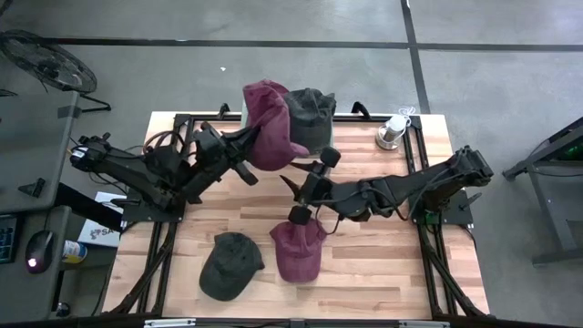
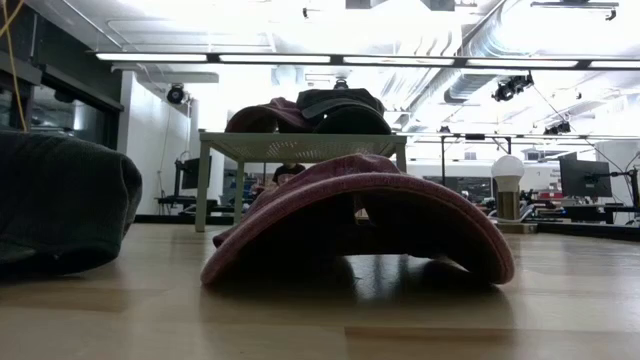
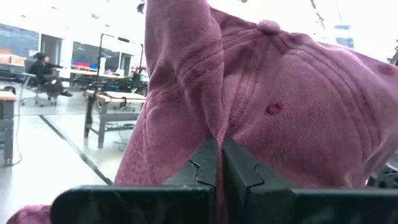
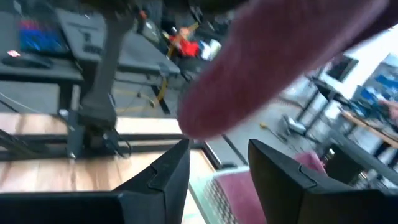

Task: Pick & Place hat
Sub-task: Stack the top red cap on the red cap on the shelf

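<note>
The wooden table (image 1: 383,273) lay under both my arms, its black frame (image 1: 428,264) running along the edges; at the far edge stood a mesh rack (image 2: 300,147), and on it sat a dark green hat (image 1: 311,115); beside that, on its left, hung a maroon hat (image 1: 271,128), which my left gripper (image 3: 219,163) had pinched tight in its fabric, jaws clenched on the cloth and the hat raised off the table; my left arm reached in from the left side toward the rack. Near the front edge lay a second maroon hat (image 1: 299,251), brim arched on the wood, and just left of it a second dark green hat (image 1: 228,264), the two close but apart. My right gripper (image 4: 217,171) hovered mid-table, between the rack and the near maroon hat, its fingers (image 4: 171,168) parted and grasping nothing. At the far right corner stood a small white lamp (image 1: 393,130).
</note>
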{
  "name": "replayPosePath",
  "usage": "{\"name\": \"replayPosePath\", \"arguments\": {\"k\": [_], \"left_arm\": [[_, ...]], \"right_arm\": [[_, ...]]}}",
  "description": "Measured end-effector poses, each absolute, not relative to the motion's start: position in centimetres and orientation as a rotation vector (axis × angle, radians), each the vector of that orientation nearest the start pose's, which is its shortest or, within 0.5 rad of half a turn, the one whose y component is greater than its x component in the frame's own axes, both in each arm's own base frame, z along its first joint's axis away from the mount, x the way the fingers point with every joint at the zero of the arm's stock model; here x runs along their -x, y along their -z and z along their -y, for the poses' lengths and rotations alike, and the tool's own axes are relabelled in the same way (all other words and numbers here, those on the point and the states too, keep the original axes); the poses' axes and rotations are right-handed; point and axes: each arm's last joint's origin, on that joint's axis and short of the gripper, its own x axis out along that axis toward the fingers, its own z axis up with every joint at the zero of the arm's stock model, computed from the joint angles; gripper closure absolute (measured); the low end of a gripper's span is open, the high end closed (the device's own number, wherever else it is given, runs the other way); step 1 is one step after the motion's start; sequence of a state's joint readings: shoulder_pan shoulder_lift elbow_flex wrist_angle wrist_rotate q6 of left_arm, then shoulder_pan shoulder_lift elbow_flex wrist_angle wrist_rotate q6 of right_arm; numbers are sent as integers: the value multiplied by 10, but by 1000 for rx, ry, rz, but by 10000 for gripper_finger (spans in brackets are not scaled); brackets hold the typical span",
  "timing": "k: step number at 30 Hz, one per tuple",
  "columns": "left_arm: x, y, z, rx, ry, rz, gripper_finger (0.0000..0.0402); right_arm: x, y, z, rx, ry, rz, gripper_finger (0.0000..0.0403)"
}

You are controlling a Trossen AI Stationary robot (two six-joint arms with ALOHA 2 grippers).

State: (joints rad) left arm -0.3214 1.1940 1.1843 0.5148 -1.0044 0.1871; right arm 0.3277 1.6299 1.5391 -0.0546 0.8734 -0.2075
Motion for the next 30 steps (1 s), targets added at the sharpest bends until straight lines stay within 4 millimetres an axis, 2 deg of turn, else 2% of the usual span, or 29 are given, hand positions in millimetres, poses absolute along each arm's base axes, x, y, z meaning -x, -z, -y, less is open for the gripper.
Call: {"name": "replayPosePath", "arguments": {"k": [5, 13, 17, 22, 30], "left_arm": [[-237, -447, 53, 138, -701, 340, 401], [-237, -447, 54, 127, -675, 339, 401], [-238, -445, 54, 117, -675, 326, 401], [-239, -444, 54, 107, -670, 312, 401], [-241, -436, 54, -35, -721, 188, 390]], "right_arm": [[-361, -402, -99, 280, 436, -86, 247], [-362, -403, -93, 280, 447, -80, 256], [-364, -403, -89, 276, 444, -75, 295], [-365, -402, -86, 300, 425, -91, 381], [-357, -401, -77, 283, 394, -160, 395]]}}
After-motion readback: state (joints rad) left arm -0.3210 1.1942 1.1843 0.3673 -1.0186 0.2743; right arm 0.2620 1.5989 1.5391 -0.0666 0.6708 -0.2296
